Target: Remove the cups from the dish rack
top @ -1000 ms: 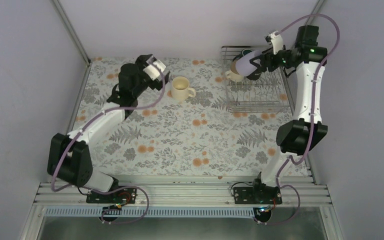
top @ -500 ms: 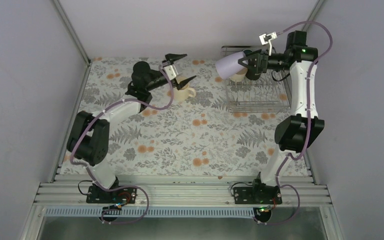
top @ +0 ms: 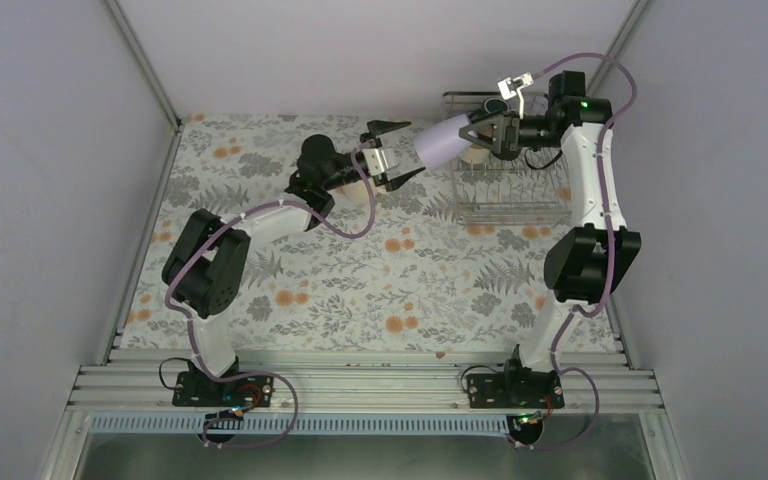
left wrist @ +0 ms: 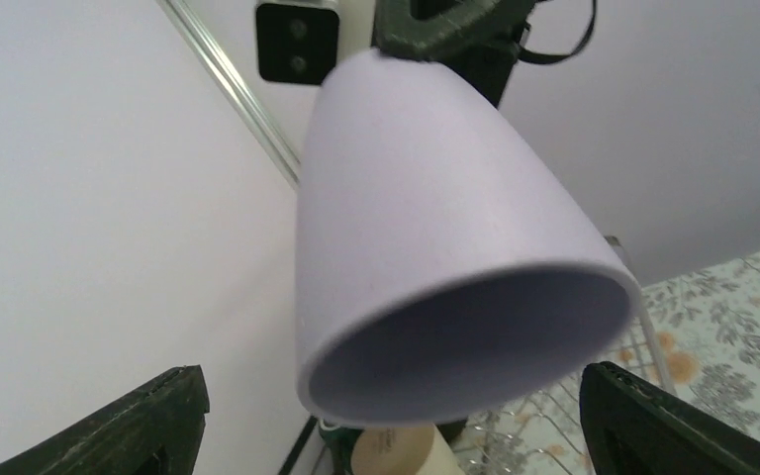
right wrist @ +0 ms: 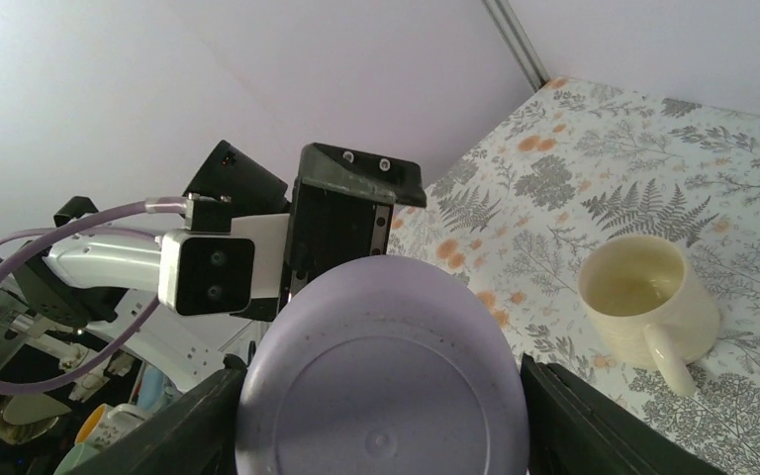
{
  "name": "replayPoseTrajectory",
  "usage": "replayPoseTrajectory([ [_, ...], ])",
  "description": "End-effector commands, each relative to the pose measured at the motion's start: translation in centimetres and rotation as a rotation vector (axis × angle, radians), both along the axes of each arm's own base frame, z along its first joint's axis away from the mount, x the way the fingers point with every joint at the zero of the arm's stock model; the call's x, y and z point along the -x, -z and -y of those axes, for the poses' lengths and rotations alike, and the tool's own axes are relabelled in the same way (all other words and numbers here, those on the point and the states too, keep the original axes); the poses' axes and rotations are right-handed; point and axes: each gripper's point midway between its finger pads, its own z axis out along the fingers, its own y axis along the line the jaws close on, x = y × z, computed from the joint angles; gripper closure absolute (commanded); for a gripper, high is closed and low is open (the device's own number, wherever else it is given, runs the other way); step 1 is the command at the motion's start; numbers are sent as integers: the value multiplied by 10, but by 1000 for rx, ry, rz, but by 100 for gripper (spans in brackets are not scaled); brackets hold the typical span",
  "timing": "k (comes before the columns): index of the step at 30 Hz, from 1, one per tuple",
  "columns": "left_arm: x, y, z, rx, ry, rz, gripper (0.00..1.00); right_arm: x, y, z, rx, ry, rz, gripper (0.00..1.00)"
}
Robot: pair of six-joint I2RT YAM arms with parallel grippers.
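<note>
Grips cup (top: 440, 143) sideways in right claw (top: 472, 134), clamped on its base, just left of rack (top: 520, 192). Aims left claw (top: 406, 148), spread wide apart, right at its mouth.

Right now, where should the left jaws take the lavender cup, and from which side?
Take the wide rim end of the lavender cup, jaws straddling its outer wall, coming straight at its mouth. It hangs on its side, mouth facing the open left jaws; the right jaws hold the narrow base, and it has no handle.
</note>
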Motion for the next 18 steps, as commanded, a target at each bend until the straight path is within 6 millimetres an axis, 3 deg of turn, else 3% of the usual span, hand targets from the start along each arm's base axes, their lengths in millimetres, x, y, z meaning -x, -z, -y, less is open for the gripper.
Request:
replayPoseTrajectory([
  [1,-5,-24,1,55,-41,114,7,13,-17,-7,-47,-35,22,54],
  [9,-13,-36,-5,78,-117,167,9,28,-18,-17,-50,-61,19,54],
  [15,-7,-55,8,80,-61,111,21,45,-19,-29,-62,-99,14,51],
  [18,-1,-59,13,67,-21,86,40,48,-21,-32,-65,-110,18,50],
])
